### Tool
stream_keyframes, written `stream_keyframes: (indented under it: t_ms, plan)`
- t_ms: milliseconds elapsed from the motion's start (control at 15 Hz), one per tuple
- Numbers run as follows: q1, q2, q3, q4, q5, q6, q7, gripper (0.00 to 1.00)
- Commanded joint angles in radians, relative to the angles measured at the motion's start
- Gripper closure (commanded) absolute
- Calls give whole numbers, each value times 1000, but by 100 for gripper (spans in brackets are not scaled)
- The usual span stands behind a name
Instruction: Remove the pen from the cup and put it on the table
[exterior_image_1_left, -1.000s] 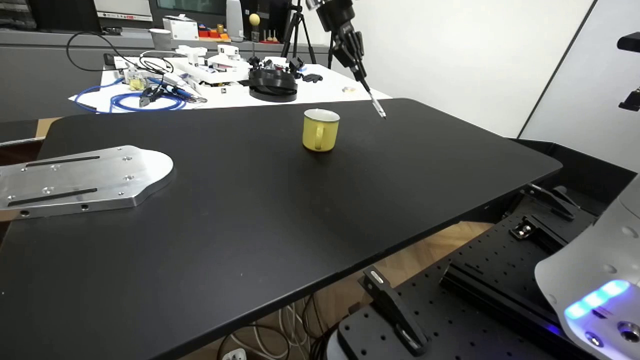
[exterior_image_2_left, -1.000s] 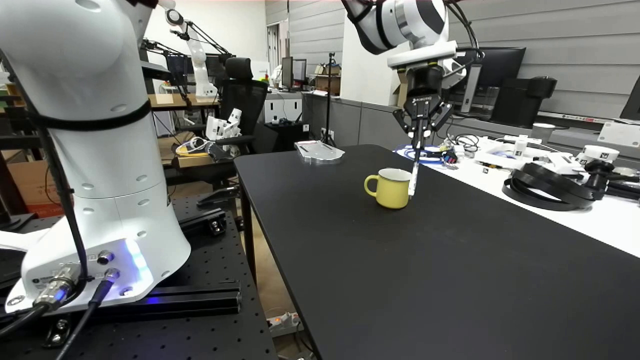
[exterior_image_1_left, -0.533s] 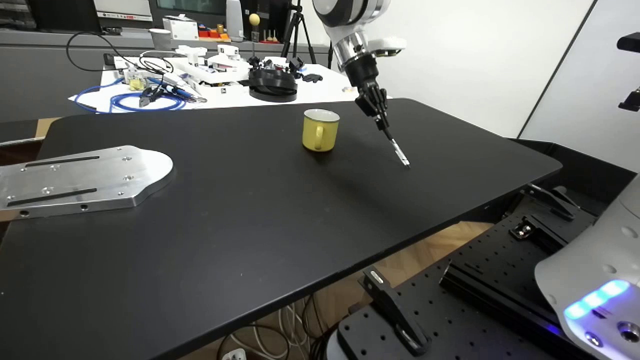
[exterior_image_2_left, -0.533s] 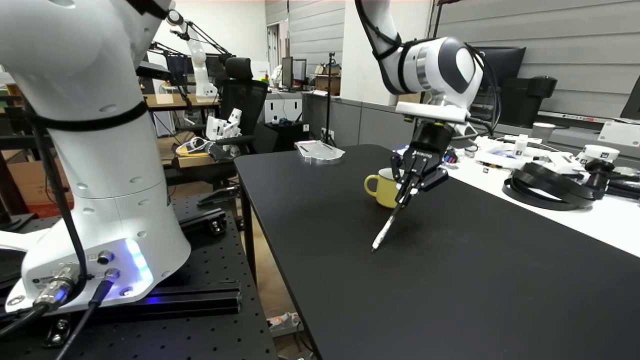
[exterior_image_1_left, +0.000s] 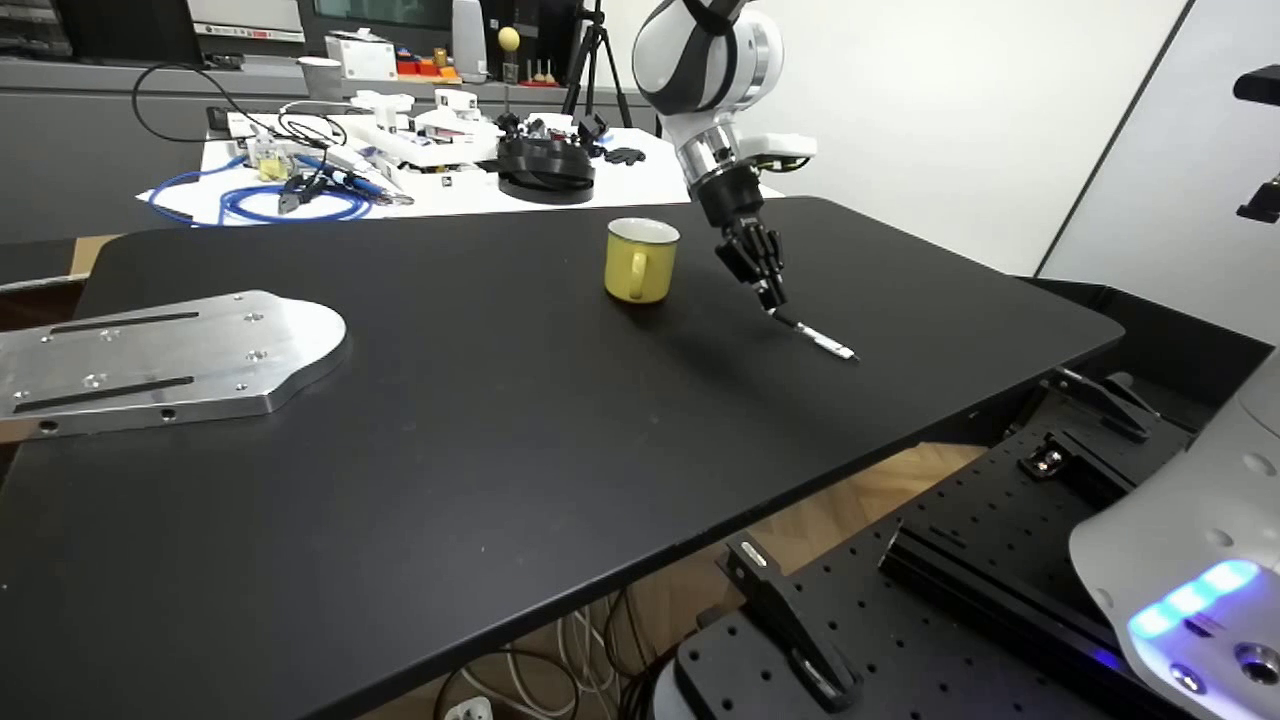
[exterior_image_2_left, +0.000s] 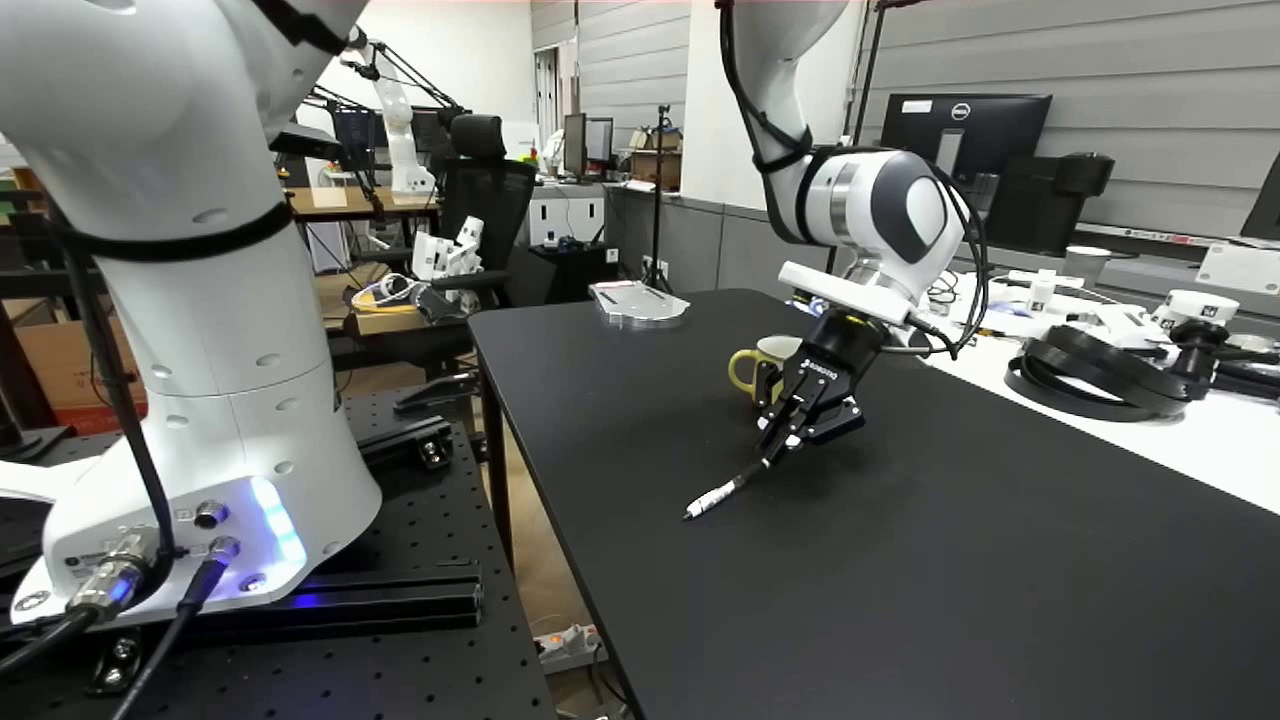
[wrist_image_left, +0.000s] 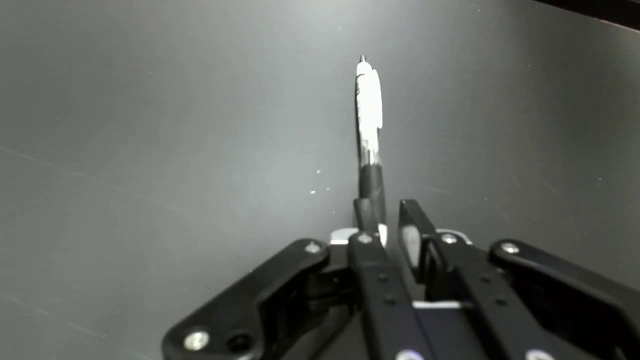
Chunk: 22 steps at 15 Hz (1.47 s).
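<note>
The yellow cup (exterior_image_1_left: 640, 264) stood upright on the black counter (exterior_image_1_left: 480, 490). The pen (exterior_image_1_left: 828, 343), white toward one end and dark toward the other, was out of the cup and lay on the counter, apart from the cup and nearer to the robot's base (exterior_image_2_left: 240, 430). The end effector (wrist_image_left: 387, 210) slanted down low near the cup, and in an exterior view it hid part of the cup while leaving the handle (exterior_image_2_left: 734, 372) in sight. Its fingertips (wrist_image_left: 418, 221) were parted by a narrow gap and had no hold on the pen, whose dark part ran just beside one of them and partly behind it (whether the two touched, the wrist view did not make clear). Well apart from the cup, on the opposite side from the pen, a metal plate (exterior_image_1_left: 190, 345) lay at the counter's edge.
</note>
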Motion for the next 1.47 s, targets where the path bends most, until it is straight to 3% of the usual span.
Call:
stream_keyframes:
  t_ms: [0,467,800,867,1400]
  plan:
    - [3,-19,0,13,11,-14,2,50]
    - [22,-125,0,-14,-6,-1,9,2]
    - [35,-197,2,-51,-10,12,6,0]
    - [32,-147,1,-4,-3,-2,0,0]
    - [36,-171,2,-27,-3,1,0,0]
